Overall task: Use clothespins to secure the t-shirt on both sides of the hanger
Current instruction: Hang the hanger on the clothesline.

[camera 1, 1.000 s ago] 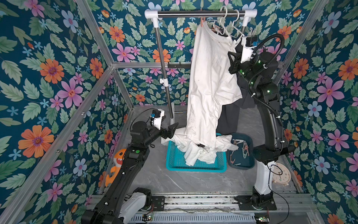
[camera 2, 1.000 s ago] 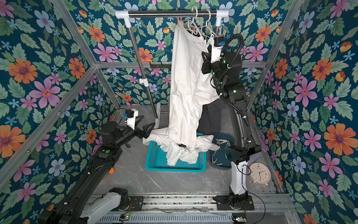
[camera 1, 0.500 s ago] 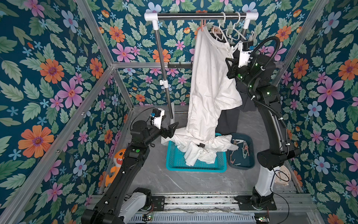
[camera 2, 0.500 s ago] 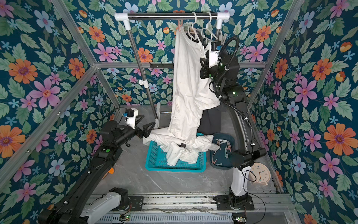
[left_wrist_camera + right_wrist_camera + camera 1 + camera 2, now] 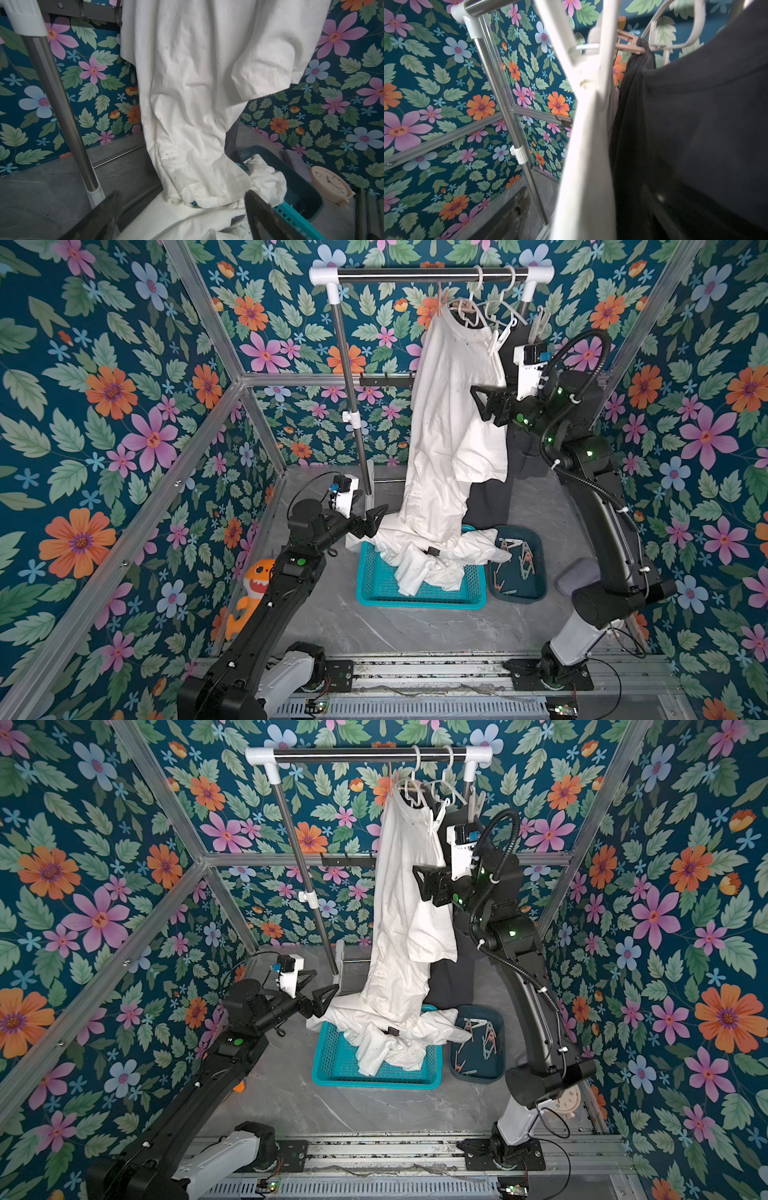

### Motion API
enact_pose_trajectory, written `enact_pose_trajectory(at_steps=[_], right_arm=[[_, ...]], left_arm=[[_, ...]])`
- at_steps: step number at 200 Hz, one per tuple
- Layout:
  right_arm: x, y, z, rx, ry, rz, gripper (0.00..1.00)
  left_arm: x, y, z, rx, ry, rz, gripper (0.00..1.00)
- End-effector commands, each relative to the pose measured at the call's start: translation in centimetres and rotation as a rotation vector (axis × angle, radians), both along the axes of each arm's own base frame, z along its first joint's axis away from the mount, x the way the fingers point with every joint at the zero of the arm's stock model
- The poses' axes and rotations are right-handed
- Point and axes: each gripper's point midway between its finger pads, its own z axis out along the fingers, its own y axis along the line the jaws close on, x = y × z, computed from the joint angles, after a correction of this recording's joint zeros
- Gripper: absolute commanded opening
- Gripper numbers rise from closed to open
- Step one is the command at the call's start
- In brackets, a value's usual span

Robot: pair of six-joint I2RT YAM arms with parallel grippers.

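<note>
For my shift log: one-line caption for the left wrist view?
Open left pincer faces the hanging white t-shirt, its hem resting on laundry in the teal basket.

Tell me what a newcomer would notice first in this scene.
The loud floral wallpaper on every wall grabs the eye first. Next comes the long white t-shirt hanging from the rail at the back, reaching down to a heap of white cloth in the teal basket on the floor. High up, the right gripper stands open beside the shirt.
</note>
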Motion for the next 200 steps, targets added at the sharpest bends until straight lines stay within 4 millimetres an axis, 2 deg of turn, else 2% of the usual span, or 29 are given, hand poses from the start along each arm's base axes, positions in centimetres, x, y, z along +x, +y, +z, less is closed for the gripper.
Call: enact_pose_trajectory(at_steps=[1, 37, 75, 104, 132, 165, 178, 200], right_arm=[[-3.2, -0.9, 0.4, 0.02, -0.041, 0.006, 0.92], [-6.9, -2.1, -3.5, 0.033, 0.055, 0.006, 0.98], [-9.3, -2.8, -9.9, 0.037, 0.17, 0.006, 0.99], [-10.6, -3.6, -14.6, 0.027, 0.23, -0.016, 0.99], [-9.9, -2.7, -20.4, 0.014, 0.351, 0.01, 0.98], [-7.4, -2.1, -26.1, 0.04, 0.414, -0.014, 0.97], [-6.7, -1.3, -27.8, 0.034, 0.396, 0.021, 0.97], [-4.8, -1.4, -30.0, 0.047, 0.381, -0.027, 0.97]], left_arm=[[0.9, 0.1, 0.3, -0.013, 0.01, 0.033, 0.91], [2.1, -0.3, -1.5, 0.044, 0.079, 0.026, 0.88], [3.3, -0.6, -2.4, 0.07, 0.116, 0.03, 0.86], [3.5, -0.6, -2.6, 0.084, 0.107, 0.031, 0.87], [3.9, -0.3, -3.5, 0.107, 0.126, 0.048, 0.88], [3.9, -0.7, -4.3, 0.089, 0.148, 0.034, 0.88], [3.7, -0.6, -4.5, 0.088, 0.156, 0.036, 0.88], [3.4, -0.4, -4.6, 0.082, 0.147, 0.041, 0.88]])
